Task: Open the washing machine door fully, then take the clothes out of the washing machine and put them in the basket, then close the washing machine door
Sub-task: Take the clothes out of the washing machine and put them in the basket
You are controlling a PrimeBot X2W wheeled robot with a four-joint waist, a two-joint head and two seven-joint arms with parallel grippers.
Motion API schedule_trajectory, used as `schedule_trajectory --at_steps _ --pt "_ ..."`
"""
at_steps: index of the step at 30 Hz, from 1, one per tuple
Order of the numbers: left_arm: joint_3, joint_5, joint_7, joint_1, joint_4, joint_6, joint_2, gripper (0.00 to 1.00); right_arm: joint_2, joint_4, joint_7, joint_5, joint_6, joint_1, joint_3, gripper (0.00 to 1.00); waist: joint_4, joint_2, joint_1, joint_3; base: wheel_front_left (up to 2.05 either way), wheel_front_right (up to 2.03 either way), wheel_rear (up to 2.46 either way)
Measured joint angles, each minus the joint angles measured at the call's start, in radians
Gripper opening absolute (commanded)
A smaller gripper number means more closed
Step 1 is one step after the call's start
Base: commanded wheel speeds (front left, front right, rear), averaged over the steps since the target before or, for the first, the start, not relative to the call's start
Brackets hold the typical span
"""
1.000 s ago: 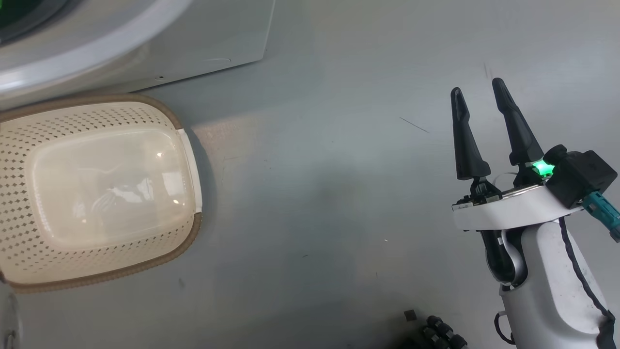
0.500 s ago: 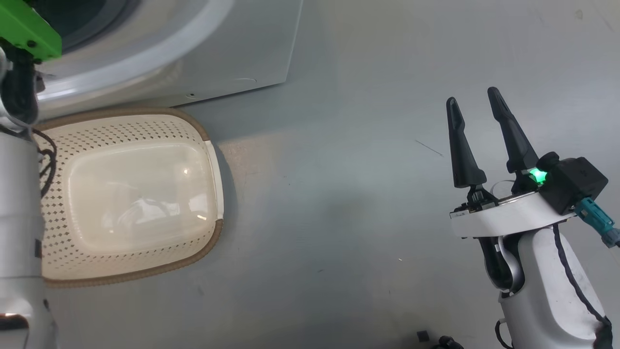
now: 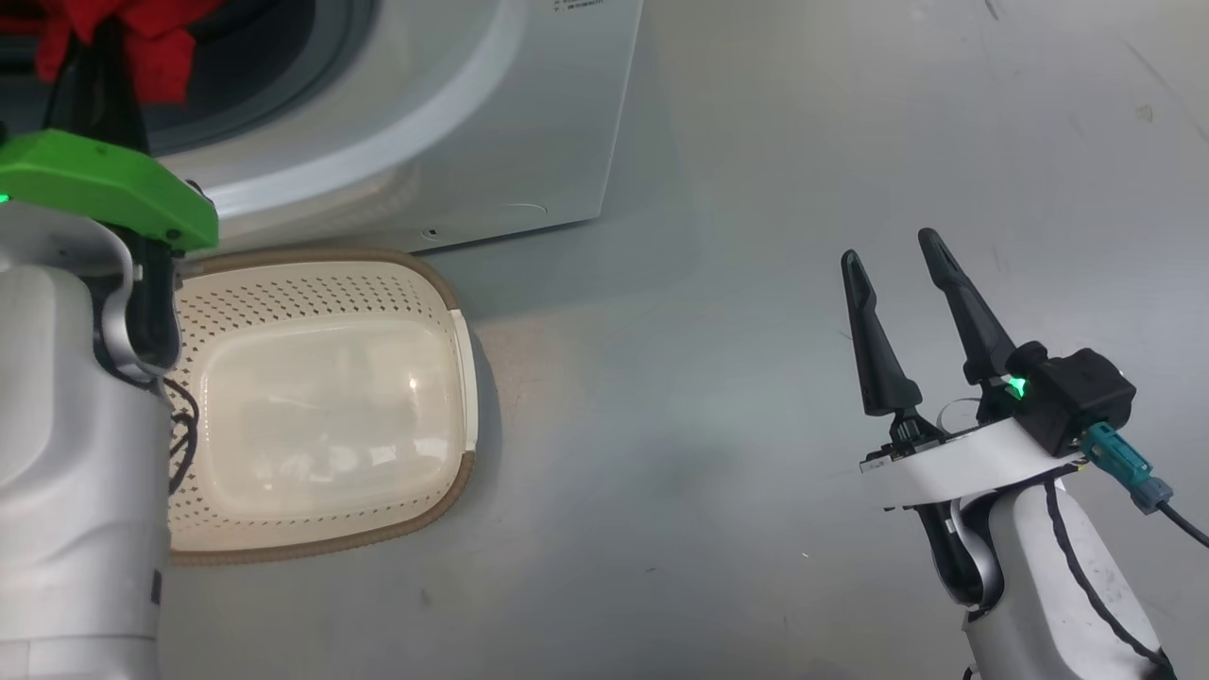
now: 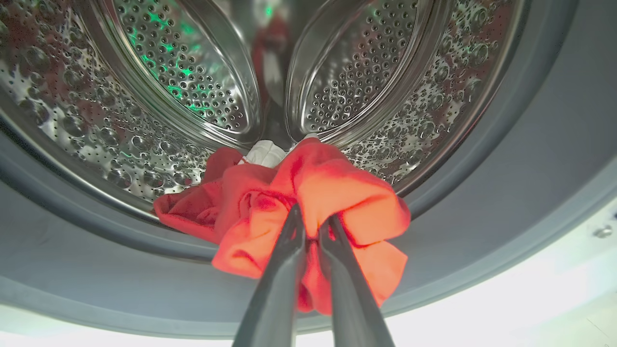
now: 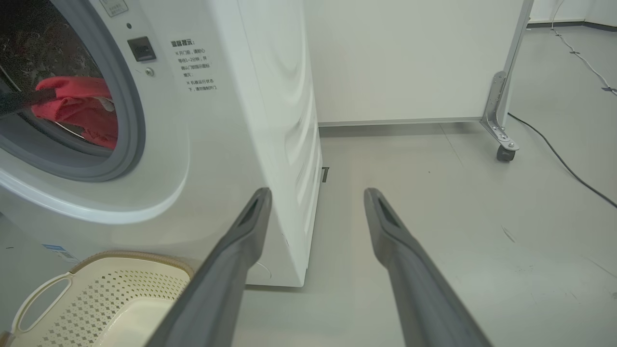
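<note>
While the left gripper [image 4: 312, 220] pinches a fold of the bunched red fabric clothes [image 4: 337, 193], its two dark fingers nearly together, the bundle sits at the lip of the perforated steel drum [image 4: 202, 86], in the centre of the left wrist view. To do this well, I judge the arm should draw straight back over the grey rubber gasket [image 4: 506, 168], lifting enough that trailing cloth does not snag. It can then lower over the cream perforated plastic basket [image 3: 312, 293], at the lower left of the head view, just beside the foot of the large white washing machine [image 3: 529, 113]. The right gripper [image 3: 890, 247] hangs spread wide and empty at the lower right. The garment looks crumpled, soft and orange-red in the light, with white cloth [image 4: 262, 153] behind it.
</note>
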Motion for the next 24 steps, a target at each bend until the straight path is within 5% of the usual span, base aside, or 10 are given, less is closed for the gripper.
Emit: schedule_trajectory --at_steps 24 --pt "-0.015 0.078 -0.193 0.294 -0.164 0.041 -0.048 0.00 -0.011 0.037 0.000 -0.041 0.000 0.137 -0.024 1.00 0.047 0.0000 -0.0001 -0.237 0.00 0.00 0.00"
